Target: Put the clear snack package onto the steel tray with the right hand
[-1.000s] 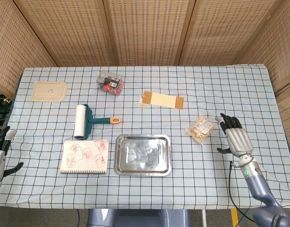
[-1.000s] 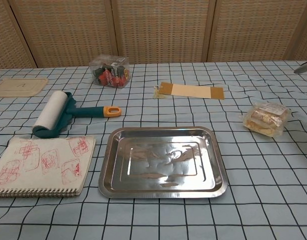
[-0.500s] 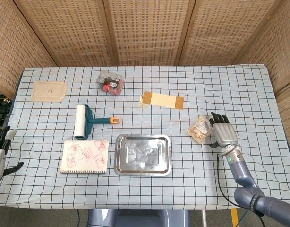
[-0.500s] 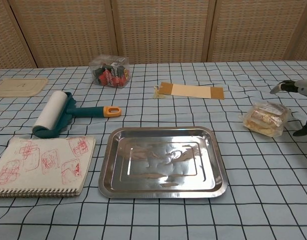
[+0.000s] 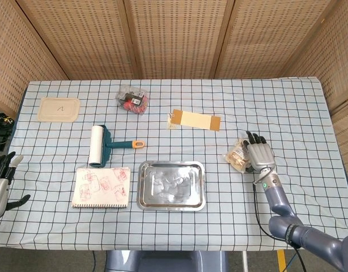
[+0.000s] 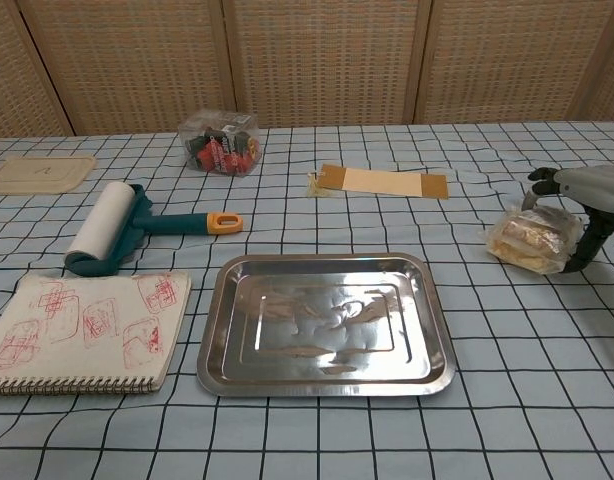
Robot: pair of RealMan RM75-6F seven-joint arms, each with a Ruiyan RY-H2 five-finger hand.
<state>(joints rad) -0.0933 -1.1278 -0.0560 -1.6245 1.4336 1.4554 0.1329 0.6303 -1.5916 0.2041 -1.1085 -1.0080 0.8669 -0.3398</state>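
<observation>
The clear snack package (image 5: 238, 155) (image 6: 529, 238), with pale biscuits inside, lies on the checked cloth to the right of the steel tray (image 5: 172, 185) (image 6: 325, 322). My right hand (image 5: 259, 154) (image 6: 579, 203) hovers right at the package's right side, fingers spread over its top edge and thumb down beside it; it holds nothing that I can see. The tray is bare. My left hand (image 5: 0, 184) stays off the table's left edge, fingers apart and holding nothing.
A lint roller (image 5: 100, 145) and a red-scribbled notebook (image 5: 102, 187) lie left of the tray. A tan card (image 5: 195, 120) sits behind it, a clear box of clips (image 5: 132, 99) further back, and a beige lid (image 5: 59, 109) at the far left.
My right hand has moved left and forward from the table's right side until it reaches the snack package. The package and my left hand have not moved.
</observation>
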